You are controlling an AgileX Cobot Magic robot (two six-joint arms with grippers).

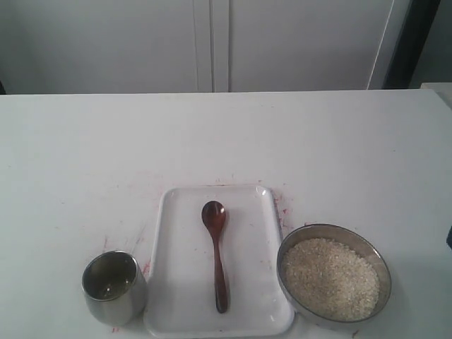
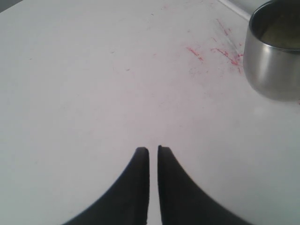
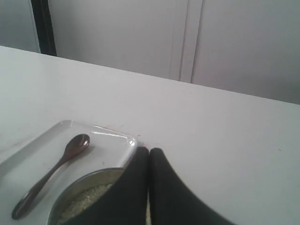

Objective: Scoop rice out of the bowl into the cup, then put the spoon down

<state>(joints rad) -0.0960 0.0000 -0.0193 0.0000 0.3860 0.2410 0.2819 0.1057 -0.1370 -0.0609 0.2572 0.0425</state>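
Rice [image 1: 330,277] fills the bowl [image 1: 332,227]; the spoon [image 1: 217,261] lies in the tray [image 1: 180,282].

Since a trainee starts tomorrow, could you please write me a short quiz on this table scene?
1. True or false: the spoon lies on the tray.
2. Fill in: in the exterior view, the cup stands to the ____ of the tray.
3. What does the bowl hold? A) rice B) water C) nothing

Key: 1 true; 2 left; 3 A.
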